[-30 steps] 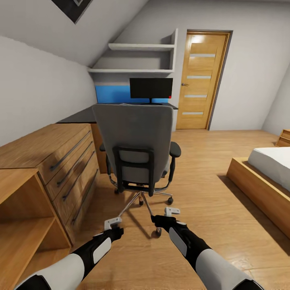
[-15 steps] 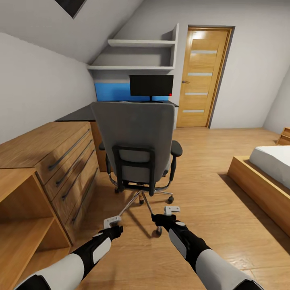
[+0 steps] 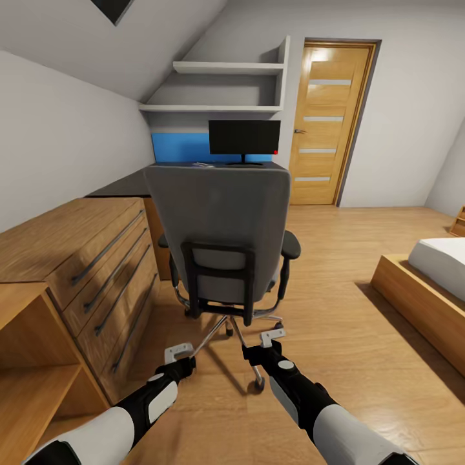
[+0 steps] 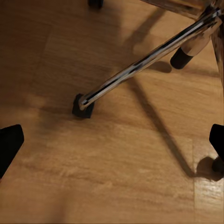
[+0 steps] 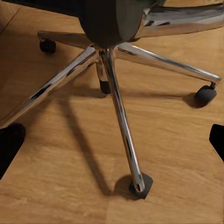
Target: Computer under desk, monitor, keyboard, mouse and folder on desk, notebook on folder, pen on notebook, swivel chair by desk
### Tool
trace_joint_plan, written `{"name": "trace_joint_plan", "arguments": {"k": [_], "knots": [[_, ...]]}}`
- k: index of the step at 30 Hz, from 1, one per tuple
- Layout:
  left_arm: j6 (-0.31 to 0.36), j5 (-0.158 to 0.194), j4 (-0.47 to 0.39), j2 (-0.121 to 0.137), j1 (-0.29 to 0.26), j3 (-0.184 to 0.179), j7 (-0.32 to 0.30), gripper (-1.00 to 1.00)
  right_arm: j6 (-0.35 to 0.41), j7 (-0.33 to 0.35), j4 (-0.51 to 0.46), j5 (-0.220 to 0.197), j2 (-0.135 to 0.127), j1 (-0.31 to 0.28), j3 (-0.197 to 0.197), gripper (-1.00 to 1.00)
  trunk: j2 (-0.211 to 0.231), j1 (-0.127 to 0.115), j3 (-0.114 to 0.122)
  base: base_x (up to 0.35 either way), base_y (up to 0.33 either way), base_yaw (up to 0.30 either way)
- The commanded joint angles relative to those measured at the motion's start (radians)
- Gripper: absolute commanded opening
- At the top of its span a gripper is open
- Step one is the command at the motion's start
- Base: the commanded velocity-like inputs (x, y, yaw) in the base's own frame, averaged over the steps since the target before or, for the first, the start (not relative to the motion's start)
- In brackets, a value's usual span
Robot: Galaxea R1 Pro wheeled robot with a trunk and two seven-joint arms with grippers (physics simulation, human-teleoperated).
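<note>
The swivel chair (image 3: 219, 219) stands right in front of me with its grey back turned my way, so its seat and the folder are hidden. Behind it the monitor (image 3: 244, 137) sits on the black desk (image 3: 126, 185) against the blue panel. My left gripper (image 3: 179, 352) and right gripper (image 3: 272, 336) hang low over the floor just short of the chair's chrome star base (image 5: 120, 116), both open and empty. The left wrist view looks down on one chrome leg (image 4: 140, 67) and its caster. Keyboard, mouse, pen and computer are out of view.
A light wooden drawer chest (image 3: 97, 252) and an open shelf unit (image 3: 32, 368) line the left side. A wooden bed frame (image 3: 426, 290) lies at the right. A door (image 3: 329, 123) is at the back; wall shelves (image 3: 219, 87) hang above the desk.
The whole view has moved forward and slightly right; the chair now looms larger and nearer to my grippers. Both grippers have shifted slightly.
</note>
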Motion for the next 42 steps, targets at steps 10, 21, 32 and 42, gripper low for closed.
{"name": "trace_joint_plan", "arguments": {"k": [10, 21, 32, 42], "knots": [[-0.020, 0.009, 0.000, -0.001, -0.001, -0.012, 0.004, 1.00, -0.003, -0.009, -0.001, -0.005, -0.002, 0.000, 0.008, 1.00, 0.000, 0.000, -0.001, 0.101, 0.002, 0.000], [-0.021, 0.009, 0.000, -0.001, -0.001, -0.012, 0.004, 1.00, -0.004, -0.009, -0.001, -0.004, -0.002, 0.000, 0.007, 1.00, 0.000, 0.000, -0.001, 0.193, 0.000, -0.004], [-0.021, 0.009, 0.000, -0.003, -0.001, -0.015, 0.003, 1.00, -0.023, -0.011, 0.000, -0.005, -0.004, 0.000, 0.007, 1.00, 0.000, 0.000, 0.004, 0.012, 0.000, -0.160], [-0.020, 0.007, 0.000, -0.005, -0.001, -0.018, 0.000, 1.00, -0.021, -0.015, 0.000, -0.008, -0.004, 0.000, 0.004, 1.00, 0.000, 0.000, 0.005, 0.139, 0.000, -0.102]]}}
